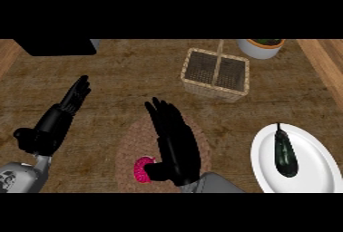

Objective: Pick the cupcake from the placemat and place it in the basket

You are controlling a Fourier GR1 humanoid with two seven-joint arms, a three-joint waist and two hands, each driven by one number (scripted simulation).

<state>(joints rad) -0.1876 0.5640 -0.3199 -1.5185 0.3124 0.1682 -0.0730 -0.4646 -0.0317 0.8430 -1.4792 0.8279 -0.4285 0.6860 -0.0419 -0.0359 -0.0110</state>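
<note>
A view straight down onto a dark wood counter [120, 77]. Nearest the viewer, the robot's right hand [175, 149] lies over a round, brownish woven placemat [130, 140], its fingers stretched out straight and pointing away, spread a little apart rather than closed on anything. Just beside the heel of this hand, at its thumb side, sits the cupcake [142, 169], seen as a bright pink wrapper partly hidden by the thumb. The thumb looks to be touching or almost touching it, but the cupcake is not gripped and rests on the placemat. Judging by this, the task is at an early stage: the grasp has not been made, and the lift, carry and release are all left to do.

Off to the far side of the right hand, away from its thumb, is a white plate [264, 172] holding a dark eggplant [286, 154] (not part of the task).

To the thumb side, well apart, the left hand [57, 122] rests open with its fingers straight, holding nothing.

Beyond the right hand's fingertips, further across the counter, stands the wicker basket [215, 72], with a central handle dividing it in two; nothing shows inside either half. Past it, at the far edge, is a white pot [258, 50] with something green in it.
</note>
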